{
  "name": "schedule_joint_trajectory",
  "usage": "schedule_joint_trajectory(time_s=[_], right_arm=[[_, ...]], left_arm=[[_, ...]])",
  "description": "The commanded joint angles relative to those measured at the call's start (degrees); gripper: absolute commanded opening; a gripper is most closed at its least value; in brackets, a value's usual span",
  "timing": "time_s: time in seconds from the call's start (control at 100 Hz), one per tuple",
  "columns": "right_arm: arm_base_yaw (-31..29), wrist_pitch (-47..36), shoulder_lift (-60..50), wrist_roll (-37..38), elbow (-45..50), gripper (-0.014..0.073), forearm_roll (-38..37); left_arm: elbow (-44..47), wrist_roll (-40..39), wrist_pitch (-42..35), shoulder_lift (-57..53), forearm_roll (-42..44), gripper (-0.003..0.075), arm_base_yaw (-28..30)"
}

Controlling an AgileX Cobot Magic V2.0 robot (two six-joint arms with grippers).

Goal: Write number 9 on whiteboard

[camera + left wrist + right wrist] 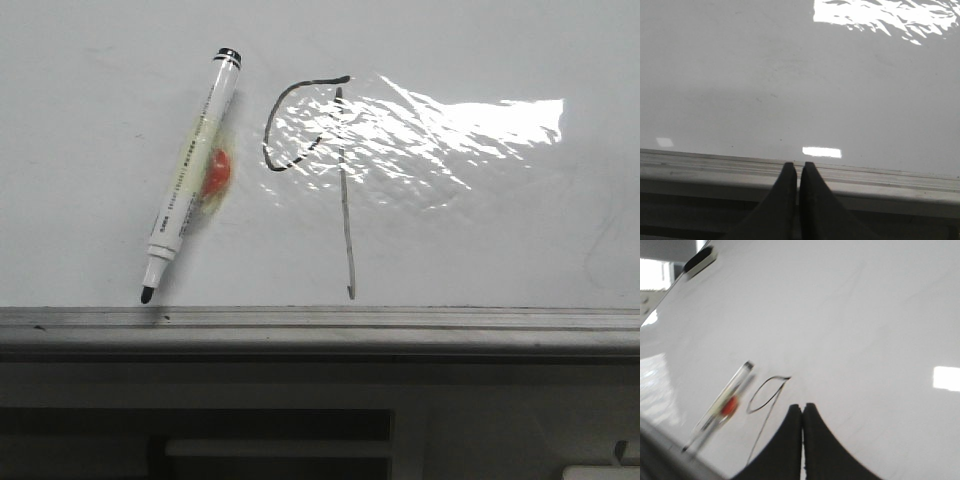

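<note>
A thin black hand-drawn number 9 [340,180] stands on the glossy whiteboard [480,230], its open loop at the edge of a wrinkled glare patch and its long stem running down toward the grey edge rail [320,325]. It also shows in the right wrist view [765,395]. A white marker [190,180] with a black tip and a red-and-yellow patch at its side lies on the board left of the 9, uncapped, tip toward the rail. My right gripper [802,407] is shut and empty, just right of the 9. My left gripper [799,166] is shut and empty over the rail [715,167].
A black-and-white eraser [700,261] lies at the board's far corner in the right wrist view. Below the rail in the front view is a dark recess [200,440] under the table edge.
</note>
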Motion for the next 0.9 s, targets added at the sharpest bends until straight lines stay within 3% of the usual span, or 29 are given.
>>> schedule_joint_trajectory(time_s=[0.0,0.17,0.42,0.72,0.89], right_arm=[[-6.14,-6.29,-0.01,2.04,1.43,-0.0062,-0.98],[-17.5,6.94,-2.48,3.58,1.42,-0.0062,-0.99],[-33.72,20.12,-5.83,4.66,1.52,-0.0062,-0.99],[-35.02,34.78,-5.83,3.48,1.52,-0.0062,-1.07],[-35.02,35.16,-5.83,3.08,1.52,-0.0062,-1.07]], left_arm=[[1.11,-0.55,-2.0,-1.55,-0.81,-0.002,0.19],[1.11,-0.55,-2.0,-1.55,-0.81,-0.002,0.19],[1.11,-0.55,-2.0,-1.55,-0.81,-0.002,0.19],[1.11,-0.55,-2.0,-1.55,-0.81,-0.002,0.19],[1.11,-0.55,-2.0,-1.55,-0.81,-0.002,0.19]])
